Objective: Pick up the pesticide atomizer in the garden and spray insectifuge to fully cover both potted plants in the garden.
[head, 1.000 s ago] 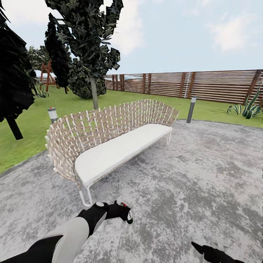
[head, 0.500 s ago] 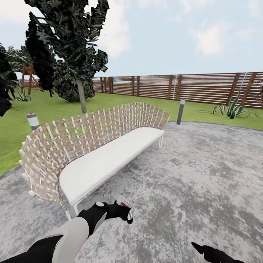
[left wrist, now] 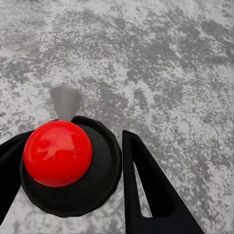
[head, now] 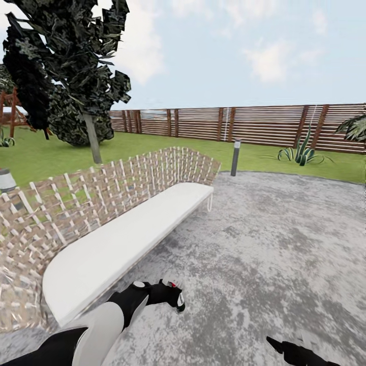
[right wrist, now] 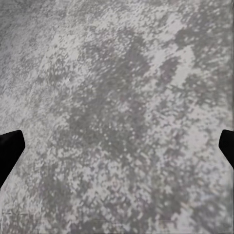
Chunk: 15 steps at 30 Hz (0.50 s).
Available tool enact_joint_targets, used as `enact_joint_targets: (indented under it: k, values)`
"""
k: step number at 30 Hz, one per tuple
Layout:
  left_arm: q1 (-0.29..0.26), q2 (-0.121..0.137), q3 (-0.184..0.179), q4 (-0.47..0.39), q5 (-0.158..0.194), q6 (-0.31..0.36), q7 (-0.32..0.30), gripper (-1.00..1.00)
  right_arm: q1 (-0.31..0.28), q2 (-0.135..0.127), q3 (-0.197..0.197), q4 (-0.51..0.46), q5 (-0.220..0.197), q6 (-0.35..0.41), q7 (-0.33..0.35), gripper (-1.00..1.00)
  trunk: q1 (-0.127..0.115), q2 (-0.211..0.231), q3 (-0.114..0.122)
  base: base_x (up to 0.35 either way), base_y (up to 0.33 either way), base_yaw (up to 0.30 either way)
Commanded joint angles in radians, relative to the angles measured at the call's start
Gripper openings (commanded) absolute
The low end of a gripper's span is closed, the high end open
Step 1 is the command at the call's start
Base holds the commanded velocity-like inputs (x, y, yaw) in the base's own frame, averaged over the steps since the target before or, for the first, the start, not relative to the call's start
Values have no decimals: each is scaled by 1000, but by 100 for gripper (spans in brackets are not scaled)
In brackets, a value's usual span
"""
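Observation:
My left gripper [head: 170, 295] is shut on the pesticide atomizer [head: 174, 285], held low over grey paving in the garden. The left wrist view looks down on the atomizer [left wrist: 58, 153]: a red ball on a round black cap, with a pale nozzle stub in front. The black fingers [left wrist: 146, 195] of the left gripper [left wrist: 73, 187] stand on either side of the cap. My right gripper [head: 284, 349] hangs at the lower right of the head view, open over bare paving [right wrist: 117, 97], with nothing between its fingers. The potted plants are out of view.
A long wicker bench [head: 152, 175] with a white cushion stands close on my left. Behind it is lawn with a dark tree [head: 91, 137]. A grey bollard light [head: 235, 157], a potless spiky plant [head: 301, 152] and a slatted wooden fence [head: 254, 124] lie ahead. Paving [head: 274, 239] spreads ahead and right.
The whole head view has shifted: the camera has turned right and come closer, so bench, tree and fence slid left. Both arms keep their pose, the atomizer still in the left gripper.

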Motion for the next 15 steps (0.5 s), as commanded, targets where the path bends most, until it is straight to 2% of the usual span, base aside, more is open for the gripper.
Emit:
enact_joint_targets:
  k: [1, 6, 15]
  values:
    - [0, 0, 9, -1, -10, -2, -3, -100, -1, 1, -9, -1, 8, 6, 7, 100, 0, 0, -1, 334, -5, -58]
    - [0, 0, 9, -1, -10, -2, -3, -100, -1, 1, -9, -1, 8, 6, 7, 100, 0, 0, 0, 335, -1, -30]
    - [0, 0, 9, -1, -10, -2, -3, -100, -1, 1, -9, -1, 8, 6, 7, 100, 0, 0, 1, 336, 0, -244]
